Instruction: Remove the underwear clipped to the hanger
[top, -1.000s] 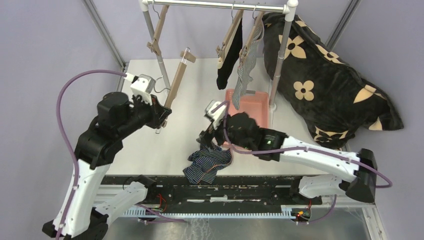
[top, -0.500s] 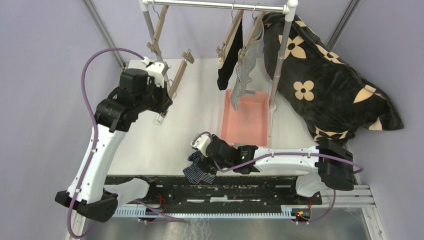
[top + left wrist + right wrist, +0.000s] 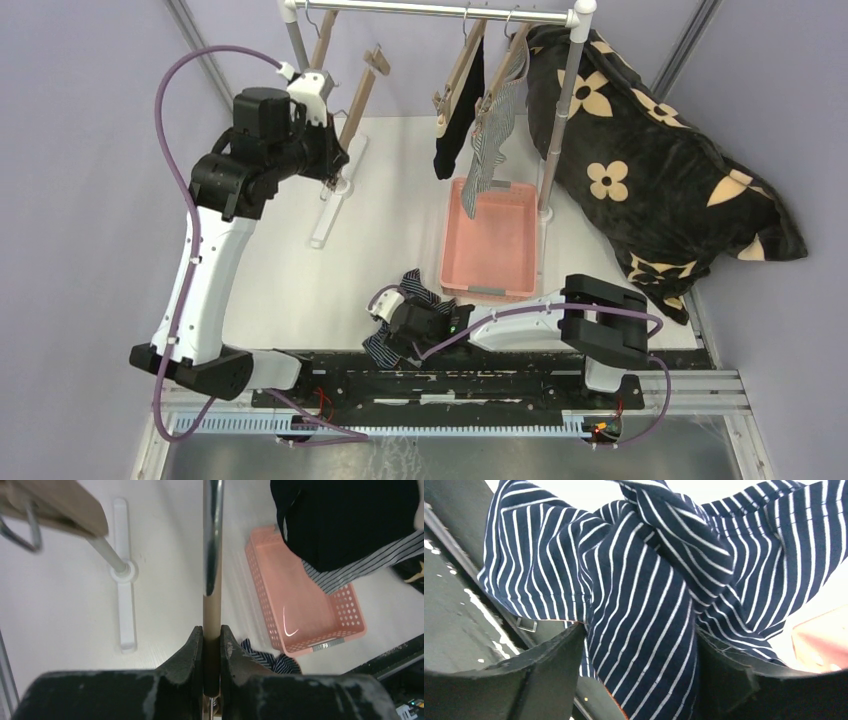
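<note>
My left gripper (image 3: 335,165) is raised at the back left and is shut on the bar of a bare wooden hanger (image 3: 362,88). The left wrist view shows its jaws pinching that bar (image 3: 212,605). The navy striped underwear (image 3: 420,300) lies crumpled at the table's front edge. My right gripper (image 3: 400,322) is down on it. In the right wrist view the jaws stand wide apart with the navy cloth (image 3: 654,580) bunched between them. The black underwear (image 3: 455,125) and the grey-and-white striped underwear (image 3: 490,150) hang clipped on hangers on the rail.
A pink basket (image 3: 495,245) sits under the hanging pairs. The rack's rail (image 3: 440,10), posts and white foot (image 3: 330,210) stand at the back. A big black flower-print cushion (image 3: 640,170) lies right. Another bare hanger (image 3: 322,40) hangs left on the rail.
My left arm has lifted the bare hanger up and back towards the rail. My right arm has dropped forward and down onto the navy underwear at the front edge.
</note>
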You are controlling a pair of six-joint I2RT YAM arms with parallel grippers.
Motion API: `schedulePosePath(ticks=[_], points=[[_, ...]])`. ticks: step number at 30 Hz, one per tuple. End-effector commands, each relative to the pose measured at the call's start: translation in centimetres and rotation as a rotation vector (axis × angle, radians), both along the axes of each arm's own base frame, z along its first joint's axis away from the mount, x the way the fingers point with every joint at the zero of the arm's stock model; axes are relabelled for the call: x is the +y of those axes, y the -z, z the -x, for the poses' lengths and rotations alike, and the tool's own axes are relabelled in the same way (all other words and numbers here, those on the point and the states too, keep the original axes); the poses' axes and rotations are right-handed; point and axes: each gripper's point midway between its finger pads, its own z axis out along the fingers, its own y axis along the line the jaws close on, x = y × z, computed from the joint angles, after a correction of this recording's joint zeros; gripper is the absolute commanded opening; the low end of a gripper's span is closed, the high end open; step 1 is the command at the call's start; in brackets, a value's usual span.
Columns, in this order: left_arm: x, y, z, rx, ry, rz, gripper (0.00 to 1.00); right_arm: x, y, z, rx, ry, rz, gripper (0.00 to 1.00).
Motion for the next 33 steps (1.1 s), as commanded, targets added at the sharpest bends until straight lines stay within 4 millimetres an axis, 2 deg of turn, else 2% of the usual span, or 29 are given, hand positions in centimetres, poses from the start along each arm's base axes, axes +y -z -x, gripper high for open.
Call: schedulePosePath(ticks=[1, 4, 5, 6, 11, 14, 23, 27, 33], points=[[-0.8, -5.2, -2.0, -0.133, 0.013, 0.043, 0.03, 1.3, 1.8, 0.6, 0.063, 0.031, -0.008, 0.67], [-1.2, -6.3, -3.8, -0.139, 0.002, 0.054, 0.03, 1.1, 2.1, 0.6, 0.068, 0.047, 0.014, 0.30], [-1.4, -6.3, -4.4, -0.130, 0.002, 0.058, 0.03, 1.1, 1.8, 0.5, 0.065, 0.050, 0.012, 0.13], [-1.6, -6.1, -5.1, -0.120, 0.001, 0.061, 0.03, 1.1, 1.2, 0.5, 0.058, 0.051, 0.006, 0.03], [-2.5, -5.1, -7.9, -0.079, -0.010, 0.083, 0.03, 0.2, -3.7, -0.5, -0.045, 0.089, -0.054, 0.01], [-2.5, -4.7, -8.9, -0.073, -0.023, 0.095, 0.03, -1.2, -7.9, -1.3, -0.119, 0.132, -0.128, 0.01], [-2.1, -7.8, -9.5, -0.174, -0.061, 0.161, 0.03, -7.6, -18.8, -2.4, -0.282, 0.282, -0.372, 0.01], [-2.0, -8.6, -9.8, -0.204, -0.073, 0.187, 0.03, -11.3, -21.8, -3.9, -0.392, 0.401, -0.406, 0.01], [-1.6, -10.2, -10.7, -0.245, -0.081, 0.222, 0.03, -17.7, -23.5, -6.4, -0.605, 0.671, -0.303, 0.01]])
